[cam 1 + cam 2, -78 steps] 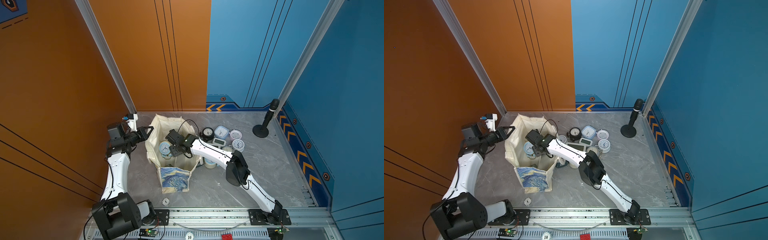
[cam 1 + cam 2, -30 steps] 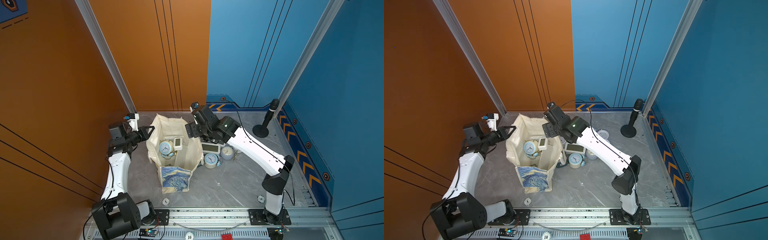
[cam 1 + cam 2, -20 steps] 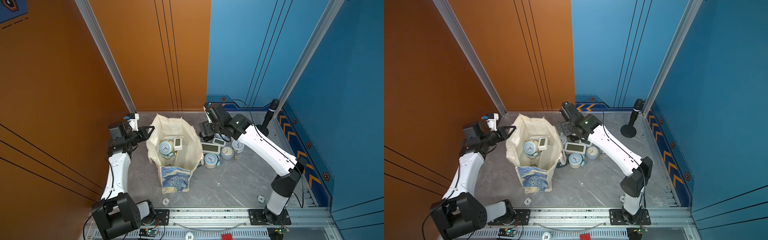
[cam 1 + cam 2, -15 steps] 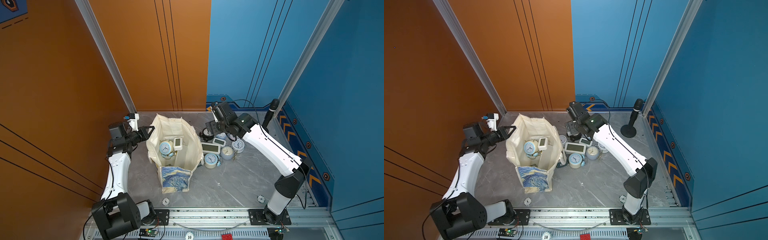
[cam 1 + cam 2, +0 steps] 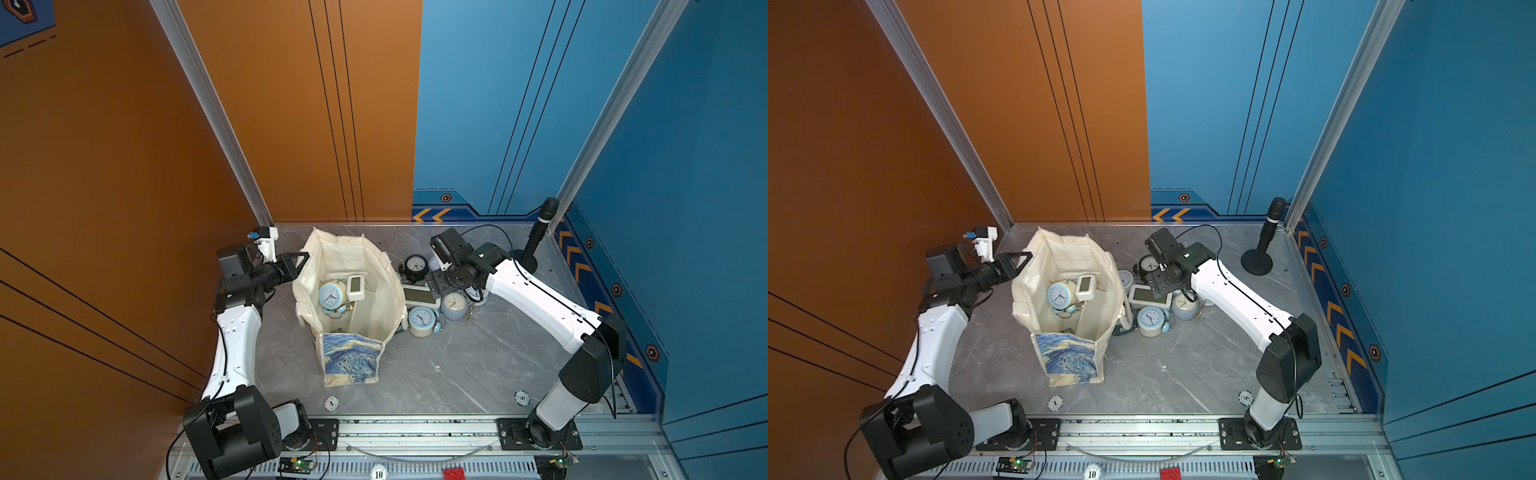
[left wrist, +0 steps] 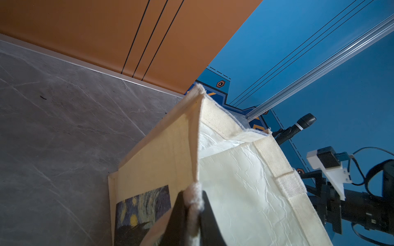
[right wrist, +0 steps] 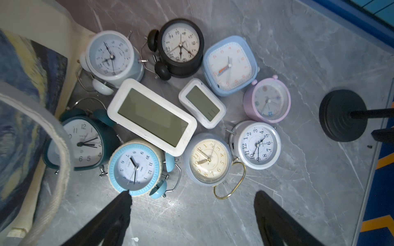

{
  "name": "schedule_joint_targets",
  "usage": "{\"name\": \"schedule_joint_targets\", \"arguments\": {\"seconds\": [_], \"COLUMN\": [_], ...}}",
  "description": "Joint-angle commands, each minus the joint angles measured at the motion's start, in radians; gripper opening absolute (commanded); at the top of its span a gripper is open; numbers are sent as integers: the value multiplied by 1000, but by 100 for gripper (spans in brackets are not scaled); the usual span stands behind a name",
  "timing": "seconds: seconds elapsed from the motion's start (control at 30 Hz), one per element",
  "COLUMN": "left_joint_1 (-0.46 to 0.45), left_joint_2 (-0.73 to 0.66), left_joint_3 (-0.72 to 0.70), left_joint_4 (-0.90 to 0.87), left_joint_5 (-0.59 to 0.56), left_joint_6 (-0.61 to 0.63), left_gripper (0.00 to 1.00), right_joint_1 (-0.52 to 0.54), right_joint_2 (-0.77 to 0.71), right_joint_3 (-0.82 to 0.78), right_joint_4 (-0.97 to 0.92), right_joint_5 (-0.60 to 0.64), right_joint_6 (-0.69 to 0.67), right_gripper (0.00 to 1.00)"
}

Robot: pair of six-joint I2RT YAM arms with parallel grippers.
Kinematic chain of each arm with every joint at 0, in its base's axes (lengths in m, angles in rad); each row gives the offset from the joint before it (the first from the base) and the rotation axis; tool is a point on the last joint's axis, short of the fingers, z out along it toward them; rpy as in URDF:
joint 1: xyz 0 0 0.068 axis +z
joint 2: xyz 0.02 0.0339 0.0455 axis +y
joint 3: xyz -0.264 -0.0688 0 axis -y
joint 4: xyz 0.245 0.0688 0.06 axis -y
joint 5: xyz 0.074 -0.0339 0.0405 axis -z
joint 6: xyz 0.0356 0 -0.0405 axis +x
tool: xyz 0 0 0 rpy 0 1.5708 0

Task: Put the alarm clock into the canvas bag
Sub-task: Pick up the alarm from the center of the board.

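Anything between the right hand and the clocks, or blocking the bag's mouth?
Nothing visible. The right hand hangs open above the clocks, only air between. The left hand pinches the bag at its rim; its mouth stands open, uncovered.

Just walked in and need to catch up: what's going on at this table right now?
The left gripper is pinched shut on the rim of the canvas bag, holding its mouth open. A round blue alarm clock and a small white digital clock already lie inside. The right gripper, jaws open and empty, hovers over the other alarm clocks clustered on the table beside the bag.
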Motion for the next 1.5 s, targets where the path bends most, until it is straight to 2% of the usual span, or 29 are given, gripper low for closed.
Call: {"name": "schedule_joint_targets", "arguments": {"seconds": [0.0, 0.27, 0.5, 0.97, 1.47], "left_joint_1": [-10, -10, -8, -4, -4], "left_joint_2": [3, -1, -4, -9, -4], "left_joint_3": [-16, -14, -12, -11, -12], "left_joint_4": [18, 11, 11, 10, 10], "left_joint_5": [-2, -5, -2, -1, 1], "left_joint_6": [5, 11, 9, 9, 8], "left_gripper": [0, 0, 0, 0, 0], "right_joint_1": [-14, 17, 40, 86, 87], "right_joint_2": [-22, 44, 117, 224, 258], "right_joint_3": [-36, -97, -120, -123, -147], "right_joint_4": [-25, 27, 112, 154, 154], "right_joint_5": [-56, -137, -226, -273, -258], "right_joint_6": [68, 237, 319, 387, 392], "right_gripper": [91, 90, 90, 89, 89]}}
